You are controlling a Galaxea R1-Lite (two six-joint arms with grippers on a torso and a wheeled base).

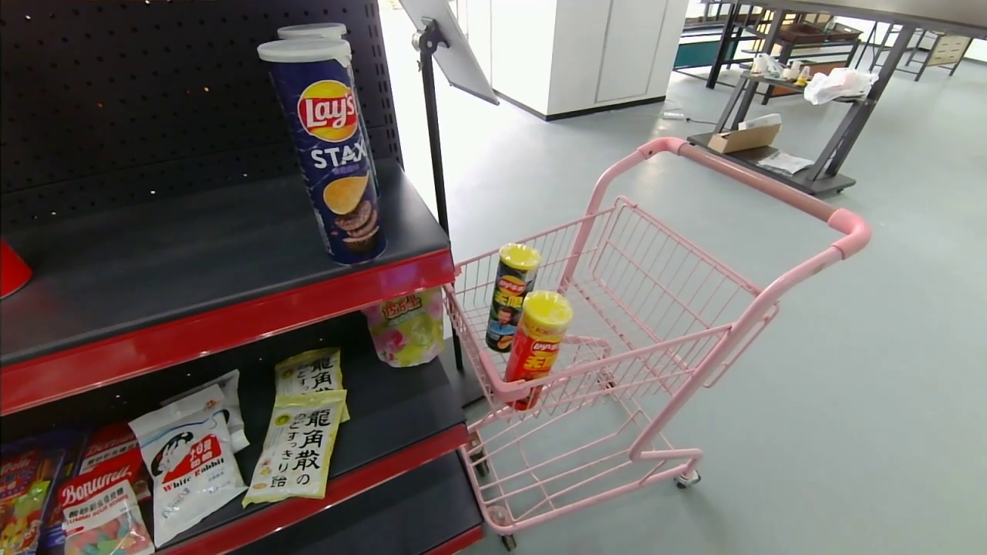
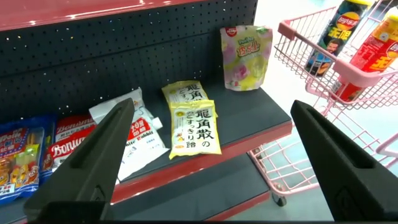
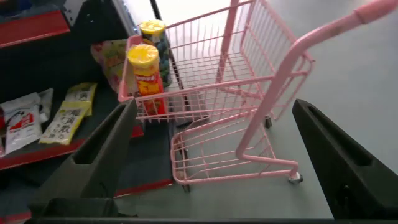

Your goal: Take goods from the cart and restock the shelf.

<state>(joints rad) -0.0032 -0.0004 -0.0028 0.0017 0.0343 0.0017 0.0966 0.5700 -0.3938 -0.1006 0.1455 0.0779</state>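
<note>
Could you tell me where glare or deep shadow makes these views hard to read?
Head view: daylight washes out the floor behind the pole, and the lower shelf sits in shade under the top shelf. Left wrist view: the floor beyond the pink cart is blown white. Right wrist view: glare whitens the floor behind the cans.

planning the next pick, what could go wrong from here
The red can and dark can stand close together in the pink cart's corner; the right pincer closing on one may topple the other. The cart is on wheels and could roll if nudged. The blue can stands near the shelf edge and might be knocked off.
</note>
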